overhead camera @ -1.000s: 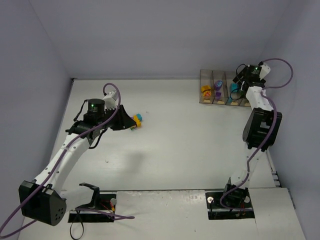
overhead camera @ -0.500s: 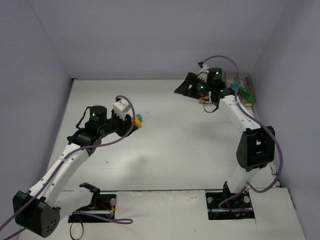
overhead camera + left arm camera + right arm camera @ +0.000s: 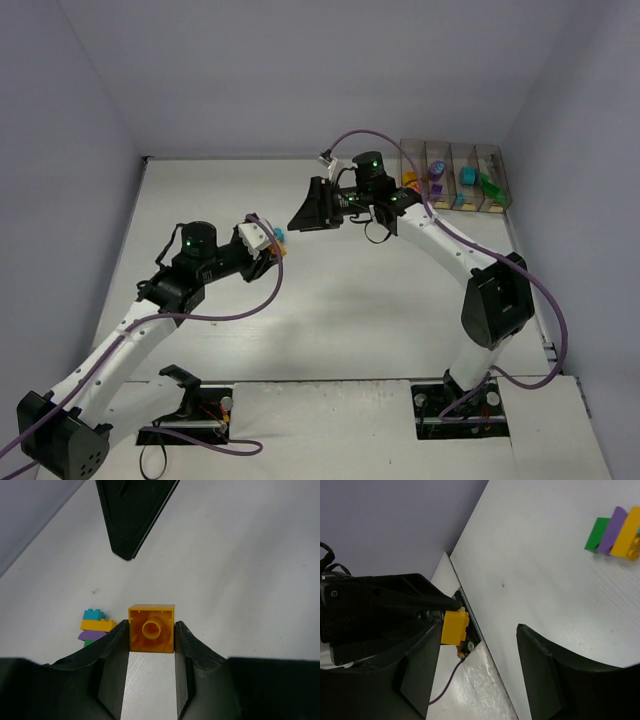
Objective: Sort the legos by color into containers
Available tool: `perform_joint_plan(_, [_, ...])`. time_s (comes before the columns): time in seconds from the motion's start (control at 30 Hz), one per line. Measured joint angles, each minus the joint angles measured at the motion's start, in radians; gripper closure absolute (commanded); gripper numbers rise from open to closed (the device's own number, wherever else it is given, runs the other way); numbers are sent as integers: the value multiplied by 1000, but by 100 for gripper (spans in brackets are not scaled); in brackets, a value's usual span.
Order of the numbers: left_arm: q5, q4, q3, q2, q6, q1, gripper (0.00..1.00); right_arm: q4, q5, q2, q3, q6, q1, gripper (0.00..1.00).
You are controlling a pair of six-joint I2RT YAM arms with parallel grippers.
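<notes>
My left gripper [image 3: 270, 246] is shut on a yellow brick [image 3: 151, 628], held off the table; the brick also shows in the right wrist view [image 3: 454, 626]. A small stack of teal, yellow, purple and green legos [image 3: 95, 628] lies on the table just left of the held brick, and shows in the top view [image 3: 280, 234] and the right wrist view [image 3: 615, 530]. My right gripper [image 3: 299, 221] is open and empty, hovering just right of the left gripper and facing it. The four joined bins [image 3: 452, 146] stand at the back right, holding yellow, purple, teal and green bricks.
The side walls rise close along the table's left, back and right edges. The arm bases and their cables sit at the near edge [image 3: 190, 405]. One finger [image 3: 132, 515] of the right gripper hangs at the top of the left wrist view.
My right arm has swung from the bins leftward to the middle of the table, gripper open. My left gripper has stayed nearly in place with the yellow brick in it.
</notes>
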Motion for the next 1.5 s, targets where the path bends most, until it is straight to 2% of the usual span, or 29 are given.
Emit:
perform_joint_plan(0.3, [-21, 13, 0, 29, 61, -14, 93, 11, -38, 10, 8, 2, 91, 45])
perform_joint_plan(0.73, [-46, 36, 0, 36, 65, -16, 93, 17, -24, 29, 6, 2, 108, 46])
perform_joint_plan(0.87, [-47, 36, 0, 23, 63, -22, 93, 17, -16, 37, 6, -1, 109, 52])
perform_joint_plan(0.97, [-50, 37, 0, 11, 63, -27, 93, 16, -13, 43, 6, -2, 112, 54])
perform_joint_plan(1.03, [-50, 38, 0, 8, 63, -32, 93, 17, -13, 44, 5, -3, 116, 59])
perform_joint_plan(1.1, [-51, 38, 0, 8, 63, -37, 93, 17, -14, 44, 4, -5, 121, 73])
perform_joint_plan(1.13, [-54, 34, 0, 9, 63, -38, 89, 19, -19, 44, 4, -1, 121, 79])
perform_joint_plan(1.17, [-58, 33, 0, 11, 63, -39, 85, 20, -13, 44, 4, -3, 121, 91])
perform_joint_plan(1.23, [-63, 35, 0, 11, 68, -40, 74, 16, -8, 46, 3, 10, 121, 99])
perform_joint_plan(1.27, [-68, 37, 0, 12, 67, -40, 56, 17, -10, 46, 3, 10, 121, 100])
perform_joint_plan(1.4, [-100, 70, 0, 23, 25, -44, 25, 18, 4, 46, 1, -10, 106, 100])
perform_joint_plan(1.5, [-137, 97, 0, 34, -42, -44, 21, 16, 23, 46, -3, -35, 57, 100])
